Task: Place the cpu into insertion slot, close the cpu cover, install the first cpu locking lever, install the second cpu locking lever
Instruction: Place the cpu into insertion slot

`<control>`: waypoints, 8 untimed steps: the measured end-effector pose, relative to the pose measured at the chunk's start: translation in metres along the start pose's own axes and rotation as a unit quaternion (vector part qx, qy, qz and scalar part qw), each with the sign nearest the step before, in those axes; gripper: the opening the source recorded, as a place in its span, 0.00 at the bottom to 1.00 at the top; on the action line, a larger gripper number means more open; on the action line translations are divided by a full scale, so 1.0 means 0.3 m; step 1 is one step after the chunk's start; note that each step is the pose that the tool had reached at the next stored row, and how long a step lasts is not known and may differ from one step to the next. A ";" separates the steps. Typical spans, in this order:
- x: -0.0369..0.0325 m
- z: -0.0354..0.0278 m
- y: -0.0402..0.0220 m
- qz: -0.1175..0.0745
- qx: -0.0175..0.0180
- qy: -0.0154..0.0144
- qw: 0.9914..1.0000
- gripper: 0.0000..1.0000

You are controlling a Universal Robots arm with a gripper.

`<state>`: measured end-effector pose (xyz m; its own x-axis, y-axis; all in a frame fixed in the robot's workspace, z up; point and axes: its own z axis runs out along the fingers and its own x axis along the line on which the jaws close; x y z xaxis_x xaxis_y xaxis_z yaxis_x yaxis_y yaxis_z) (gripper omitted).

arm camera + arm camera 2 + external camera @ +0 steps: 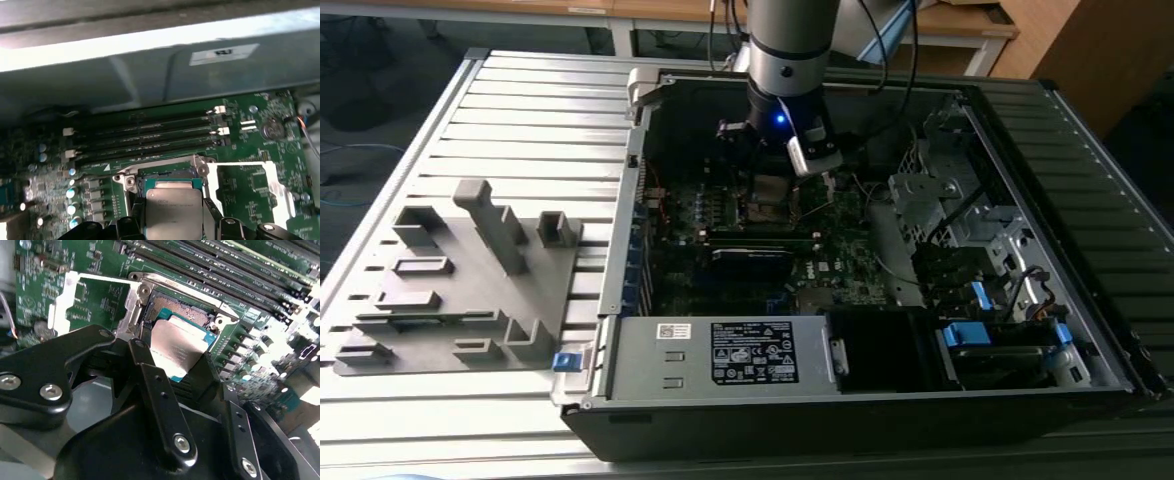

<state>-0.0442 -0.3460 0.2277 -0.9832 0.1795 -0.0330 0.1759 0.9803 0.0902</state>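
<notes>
Exterior view: jaws are set inside open black computer case [854,430].
Second wrist view: dull silver-grey square cpu [177,345] is clamped between the jaws, just over black pin-textured insertion slot [182,315]. Thin silver cpu cover [60,305] is swung open beside them.
First wrist view: cpu placement is judged in hand; level seating is called for.

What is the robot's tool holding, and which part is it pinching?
The tool holds the cpu, pinched by two opposite side edges, right over the insertion slot.
</notes>
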 end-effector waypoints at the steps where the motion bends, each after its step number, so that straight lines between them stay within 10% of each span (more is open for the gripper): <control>1: 0.000 0.001 0.000 0.010 0.000 -0.001 1.000 0.54; 8: 0.000 0.006 -0.001 0.073 0.002 -0.007 0.997 0.54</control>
<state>-0.0442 -0.3460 0.2260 -0.9465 0.3211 -0.0329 0.3171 0.9441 0.0900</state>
